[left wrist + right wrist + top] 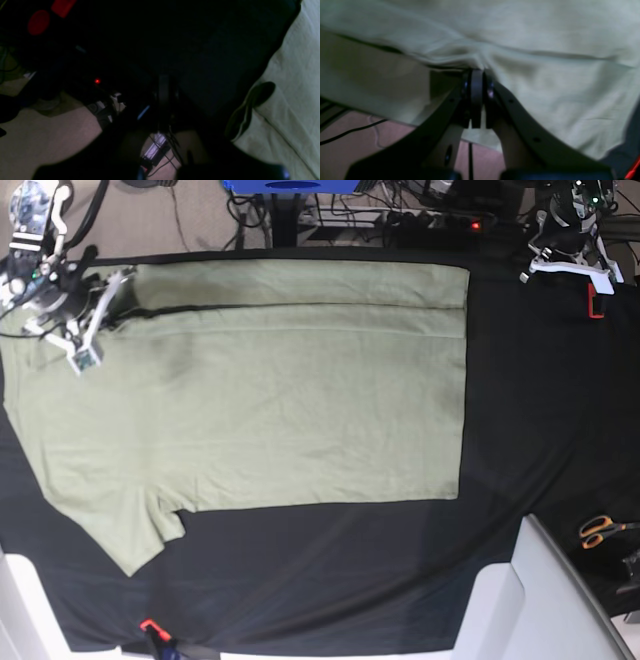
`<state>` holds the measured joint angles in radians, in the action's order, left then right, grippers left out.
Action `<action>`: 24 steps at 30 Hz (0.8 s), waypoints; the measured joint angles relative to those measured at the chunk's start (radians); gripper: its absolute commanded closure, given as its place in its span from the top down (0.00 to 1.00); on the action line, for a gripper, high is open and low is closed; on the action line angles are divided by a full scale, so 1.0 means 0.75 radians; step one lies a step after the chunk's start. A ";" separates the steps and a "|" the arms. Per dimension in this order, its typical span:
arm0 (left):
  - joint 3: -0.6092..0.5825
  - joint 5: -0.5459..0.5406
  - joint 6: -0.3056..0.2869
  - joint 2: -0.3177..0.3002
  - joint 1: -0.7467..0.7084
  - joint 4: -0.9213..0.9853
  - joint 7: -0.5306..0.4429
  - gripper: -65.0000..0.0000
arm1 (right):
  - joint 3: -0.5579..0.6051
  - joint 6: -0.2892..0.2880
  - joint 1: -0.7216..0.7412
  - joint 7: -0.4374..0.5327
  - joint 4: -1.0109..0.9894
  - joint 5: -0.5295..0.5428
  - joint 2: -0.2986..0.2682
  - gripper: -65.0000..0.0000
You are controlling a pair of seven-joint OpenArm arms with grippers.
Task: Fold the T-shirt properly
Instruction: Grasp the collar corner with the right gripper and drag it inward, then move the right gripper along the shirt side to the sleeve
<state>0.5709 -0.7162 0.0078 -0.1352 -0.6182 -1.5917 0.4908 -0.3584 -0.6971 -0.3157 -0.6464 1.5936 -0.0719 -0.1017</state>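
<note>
From above, the T-shirt (280,390) lies flat on the black table cloth (530,430), filling the left and middle; its far strip is folded over along a dark crease. Right gripper (110,298) sits at the far-left corner. Only the right wrist view shows its jaws pinched together on a bunched ridge of fabric (460,56). Left gripper (560,255) sits far right, off the shirt — its wrist view is dark but shows the shirt's edge beyond the closed fingers (163,87). Scissors (603,529) lie at the right edge.
</note>
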 measured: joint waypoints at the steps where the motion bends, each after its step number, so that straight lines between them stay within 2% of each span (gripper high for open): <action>1: -0.004 0.001 0.000 0.000 0.000 0.000 0.001 0.00 | -0.001 0.000 0.011 0.001 0.000 0.000 -0.001 0.01; 6: -0.003 0.001 0.001 -0.002 -0.001 0.000 0.000 0.00 | -0.001 -0.002 0.057 -0.013 -0.002 0.006 0.004 0.01; 10: -0.004 0.001 0.000 0.002 0.000 0.000 0.000 0.00 | -0.002 -0.001 0.098 -0.137 -0.003 0.002 0.005 0.03; 12: -0.004 0.001 0.001 0.000 -0.001 0.000 0.000 0.00 | -0.002 -0.001 0.112 -0.180 -0.003 0.006 0.010 0.11; 17: -0.004 0.001 0.001 -0.001 0.000 0.000 0.000 0.00 | -0.007 -0.002 0.109 -0.202 -0.003 0.015 0.011 0.50; 19: -0.004 0.000 0.000 -0.001 0.000 0.000 0.000 0.00 | -0.011 -0.001 0.110 -0.201 -0.003 0.015 0.010 0.62; 21: -0.004 0.000 0.000 -0.001 0.000 0.000 0.000 0.00 | -0.027 -0.007 0.123 -0.204 0.013 0.013 0.009 0.67; 24: -0.004 0.001 0.000 -0.001 0.001 0.000 0.001 0.00 | -0.179 -0.014 0.219 -0.192 0.039 0.022 0.018 0.68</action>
<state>0.5682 -0.7158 0.0078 -0.1356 -0.6178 -1.5917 0.4911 -0.4923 -0.7078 -0.1516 -0.7902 1.6226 -0.0555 -0.0879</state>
